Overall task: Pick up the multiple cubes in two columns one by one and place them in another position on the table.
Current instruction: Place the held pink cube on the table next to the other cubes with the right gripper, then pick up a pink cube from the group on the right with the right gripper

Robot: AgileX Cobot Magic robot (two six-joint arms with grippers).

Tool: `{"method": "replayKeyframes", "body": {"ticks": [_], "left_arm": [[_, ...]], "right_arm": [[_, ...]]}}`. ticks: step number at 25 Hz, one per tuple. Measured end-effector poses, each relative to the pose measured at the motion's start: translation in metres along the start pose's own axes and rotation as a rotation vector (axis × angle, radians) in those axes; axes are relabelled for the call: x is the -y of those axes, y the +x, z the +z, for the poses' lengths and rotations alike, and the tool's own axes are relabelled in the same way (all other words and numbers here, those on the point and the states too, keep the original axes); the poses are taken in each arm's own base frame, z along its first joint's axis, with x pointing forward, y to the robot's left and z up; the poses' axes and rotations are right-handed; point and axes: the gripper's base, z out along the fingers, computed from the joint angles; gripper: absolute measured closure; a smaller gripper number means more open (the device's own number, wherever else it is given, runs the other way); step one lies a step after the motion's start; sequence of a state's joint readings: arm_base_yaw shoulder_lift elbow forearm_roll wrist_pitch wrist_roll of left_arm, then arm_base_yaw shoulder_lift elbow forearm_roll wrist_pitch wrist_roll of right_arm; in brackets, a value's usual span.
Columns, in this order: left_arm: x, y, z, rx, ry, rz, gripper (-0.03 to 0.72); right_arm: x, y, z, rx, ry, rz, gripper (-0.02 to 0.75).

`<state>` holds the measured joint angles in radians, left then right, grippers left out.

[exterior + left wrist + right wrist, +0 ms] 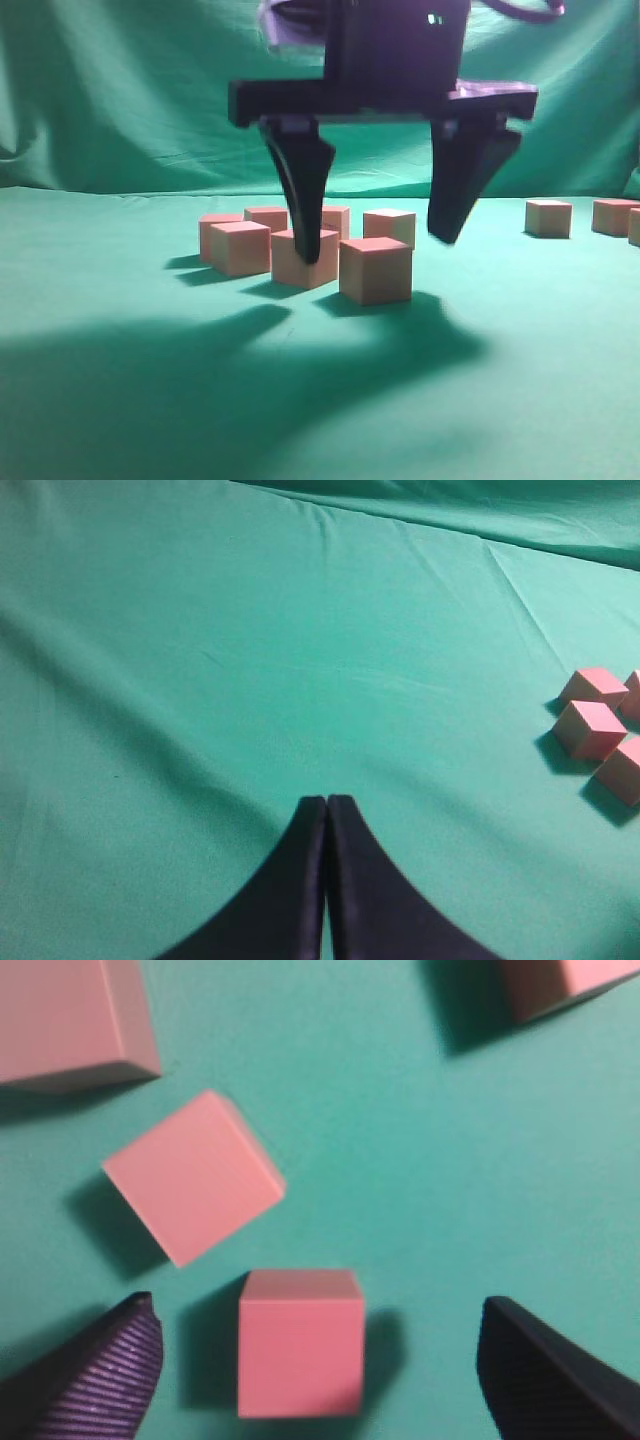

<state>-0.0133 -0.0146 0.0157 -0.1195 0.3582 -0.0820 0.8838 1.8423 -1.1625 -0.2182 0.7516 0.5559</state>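
Right wrist view shows the right gripper spread wide around a cube at six o'clock, probably light, rigid, best pinched on flat opposite sides.

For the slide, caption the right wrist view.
Open right gripper straddling one cube on the green table.

A draped, wrinkled green cloth backdrop hangs behind; bright light, with broad dark shadows in front.
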Motion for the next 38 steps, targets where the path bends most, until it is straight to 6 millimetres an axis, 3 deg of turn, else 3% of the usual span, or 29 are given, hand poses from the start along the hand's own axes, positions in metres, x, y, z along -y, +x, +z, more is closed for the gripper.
{"method": "replayKeyframes", "body": {"ticks": [2, 3, 6, 10, 13, 15, 21, 24, 27, 32, 38], "left_arm": [[0.0, 0.0, 0.0, 0.0, 0.0, 0.0, 0.688], [0.0, 0.0, 0.0, 0.0, 0.0, 0.0, 0.688], [0.0, 0.0, 0.0, 0.0, 0.0, 0.0, 0.688], [0.0, 0.0, 0.0, 0.0, 0.0, 0.0, 0.688], [0.0, 0.0, 0.0, 0.0, 0.0, 0.0, 0.688], [0.0, 0.0, 0.0, 0.0, 0.0, 0.0, 0.688], [0.0, 0.0, 0.0, 0.0, 0.0, 0.0, 0.688], [0.0, 0.0, 0.0, 0.0, 0.0, 0.0, 0.688], [0.0, 0.0, 0.0, 0.0, 0.0, 0.0, 0.688], [0.0, 0.0, 0.0, 0.0, 0.0, 0.0, 0.688], [0.0, 0.0, 0.0, 0.0, -0.001, 0.002, 0.688]], "right_arm": [[0.001, -0.009, -0.013, -0.02, 0.033, -0.022, 0.17], [0.001, -0.015, -0.021, -0.03, 0.054, -0.038, 0.129], [0.005, -0.031, -0.048, -0.039, 0.124, -0.076, 0.145], [0.025, -0.057, -0.079, 0.018, 0.243, -0.091, 0.145], [0.055, -0.07, -0.095, 0.073, 0.304, -0.049, 0.145], [0.082, -0.071, -0.106, 0.085, 0.324, 0.017, 0.207], [0.176, -0.064, -0.133, 0.095, 0.386, 0.279, 0.199], [0.211, -0.056, -0.129, 0.054, 0.374, 0.402, 0.199], [0.229, -0.042, -0.112, -0.007, 0.332, 0.464, 0.199], [0.234, -0.022, -0.068, -0.015, 0.259, 0.464, 0.199], [0.234, -0.016, -0.036, 0.042, 0.22, 0.416, 0.199]]}}
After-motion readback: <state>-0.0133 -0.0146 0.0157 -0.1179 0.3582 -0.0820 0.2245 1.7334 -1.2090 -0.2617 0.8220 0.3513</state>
